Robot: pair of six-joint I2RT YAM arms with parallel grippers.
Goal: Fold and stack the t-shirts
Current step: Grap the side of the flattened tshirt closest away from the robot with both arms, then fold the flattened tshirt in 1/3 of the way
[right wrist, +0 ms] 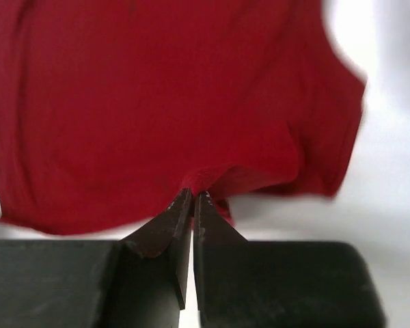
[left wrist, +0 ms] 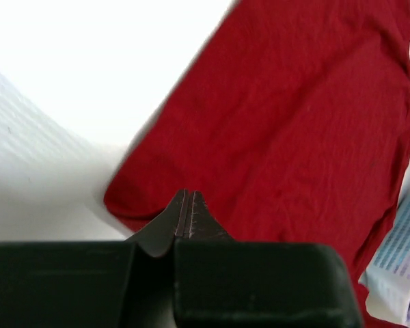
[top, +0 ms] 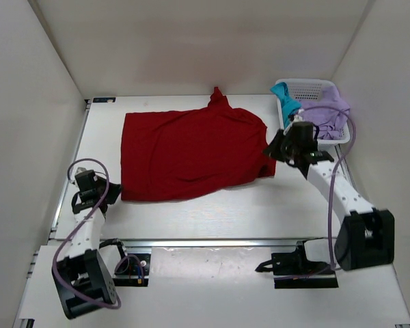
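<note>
The white tabletop [top: 191, 219] is the biggest thing here. The red t-shirt [top: 191, 154] lies spread out flat over its middle, a bit nearer the far edge. One sleeve sticks up in a little point at the far edge. The cloth has soft wrinkles.

A white basket [top: 314, 85] sits in the far right corner. The purple t-shirt [top: 331, 113] is bunched up inside it and reaches over the right side. The teal t-shirt [top: 287, 96] is scrunched at the basket's left end and pokes up over the rim. The right arm and its purple cable [top: 348, 143] reach across in front of the basket, so they cover part of it.

The right tool [right wrist: 193, 198] is at the right edge of the red t-shirt, just beside the basket. It is closed tight on a pinch of red cloth, which bunches up at its tips.

The left tool [left wrist: 185, 198] is at the shirt's near left corner. Its two fingers are pressed together with the tips over the red cloth. I cannot tell if any cloth is caught between them.
</note>
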